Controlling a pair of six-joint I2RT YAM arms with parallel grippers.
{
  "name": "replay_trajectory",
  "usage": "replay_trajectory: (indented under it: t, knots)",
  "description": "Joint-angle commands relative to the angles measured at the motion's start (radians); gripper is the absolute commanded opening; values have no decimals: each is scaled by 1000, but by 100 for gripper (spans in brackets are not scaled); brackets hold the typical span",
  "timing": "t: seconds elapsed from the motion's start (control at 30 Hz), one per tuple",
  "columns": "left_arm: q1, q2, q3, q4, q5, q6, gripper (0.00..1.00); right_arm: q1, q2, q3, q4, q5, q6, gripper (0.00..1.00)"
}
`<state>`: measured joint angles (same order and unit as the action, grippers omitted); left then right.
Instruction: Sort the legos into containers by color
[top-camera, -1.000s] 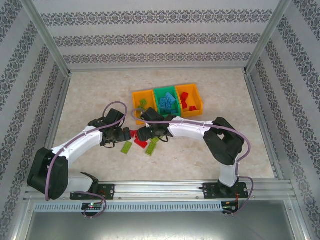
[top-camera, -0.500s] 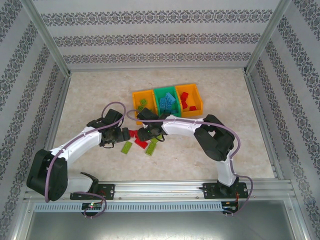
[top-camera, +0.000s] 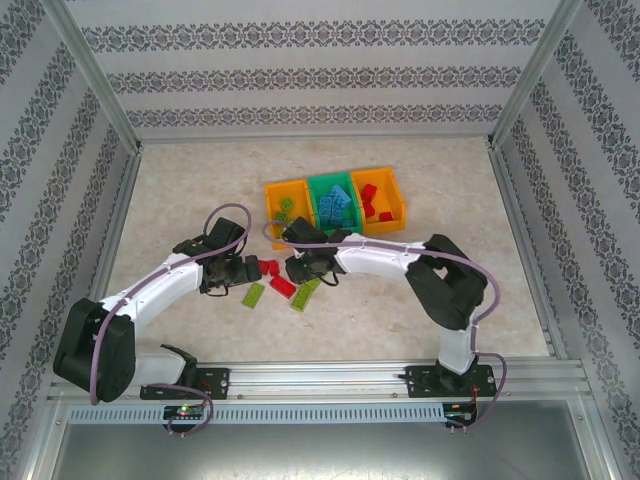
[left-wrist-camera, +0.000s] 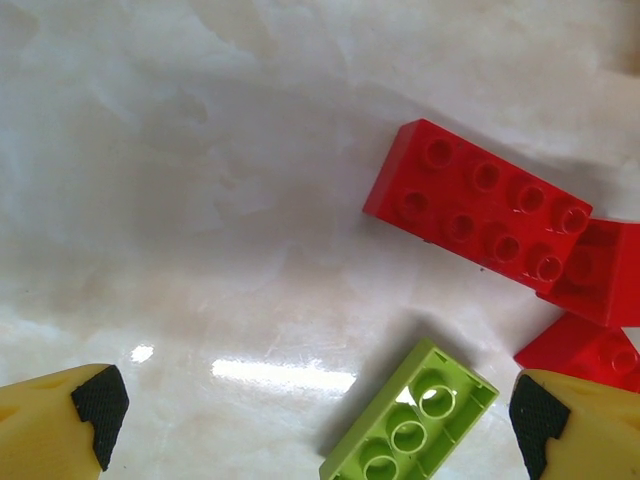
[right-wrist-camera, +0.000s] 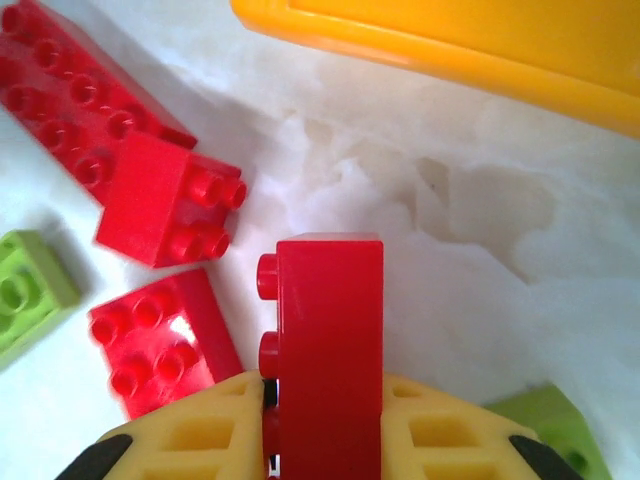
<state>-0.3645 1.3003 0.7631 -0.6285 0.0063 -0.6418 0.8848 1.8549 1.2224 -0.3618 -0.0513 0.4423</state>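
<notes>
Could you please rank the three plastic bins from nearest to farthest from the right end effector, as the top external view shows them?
1. The orange open-topped plastic bin on the left, just beyond the right end effector, which is shut on a red studded plastic brick.
2. The green plastic bin in the middle, further right.
3. The orange plastic bin on the right, at the row's far end.

The left arm (top-camera: 150, 288) and right arm (top-camera: 385, 257) share white shell links between bulky black joints (top-camera: 95, 345), each trailed by a purple cable (top-camera: 225, 208). Black bases (top-camera: 185, 378) sit on a silver rail (top-camera: 320, 372). The fingers (left-wrist-camera: 45, 420) are yellow plastic with black pads (left-wrist-camera: 100, 405); the right pair has moulded hollow pockets.
</notes>
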Motion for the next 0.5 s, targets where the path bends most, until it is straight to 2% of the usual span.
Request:
replay_trajectory:
  t: [0.0, 0.13, 0.27, 0.37, 0.47]
  knots:
    - [9, -4, 18, 10, 34, 27, 100, -35, -140, -70, 23, -8, 1, 17]
    - [5, 6, 24, 31, 56, 26, 99, -141, -296, -162, 32, 1, -3, 17]
    - [-8, 15, 29, 58, 81, 19, 98, -321, -378, -200, 25, -22, -33, 17]
    - [-26, 40, 41, 79, 96, 17, 96, -472, -335, -143, -13, -80, -71, 16]
    - [-51, 76, 69, 80, 97, 20, 95, -559, -250, -43, -58, -76, -128, 15]
